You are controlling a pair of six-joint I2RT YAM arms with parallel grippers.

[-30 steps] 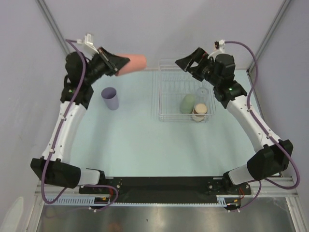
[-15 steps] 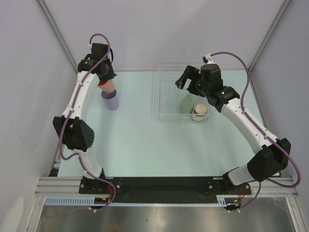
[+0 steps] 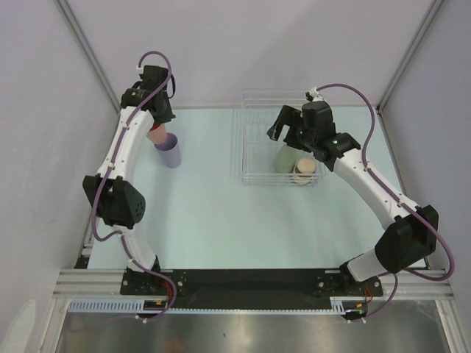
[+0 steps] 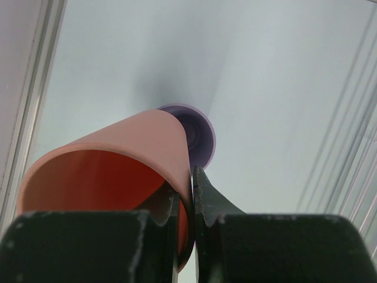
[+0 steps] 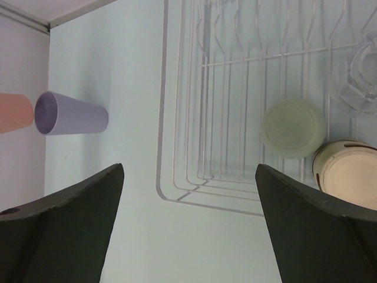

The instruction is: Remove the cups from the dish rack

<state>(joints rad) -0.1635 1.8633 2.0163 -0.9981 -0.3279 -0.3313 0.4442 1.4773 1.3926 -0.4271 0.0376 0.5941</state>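
While the left arm swung round from the back of the bench (image 3: 206, 198) over the last second, it turned the salmon cup (image 4: 135, 147) from lying sideways in the air to pointing base-down at the lilac cup (image 3: 171, 153), which stands upright on the left of the bench, well apart from the dish rack (image 3: 254, 180). My left end effector (image 4: 192, 177) is clamped on the salmon cup's wall, one finger inside the rim and one outside. From the wrist view the cup's base lines up with the lilac mouth, but I cannot tell whether it has entered it. I read that as a stacking move almost ready for release, which would make two cups out of the rack. Meanwhile the right end effector (image 5: 189, 171) has come forward from the rack's far corner and now hangs over the rack with its jaws spread wide, holding nothing. Below it the pale green cup (image 5: 293, 127) and the beige cup (image 5: 347, 180) sit touching in the rack's near right corner, with a clear cup (image 5: 359, 76) behind them. The green one looks the likeliest next pick.
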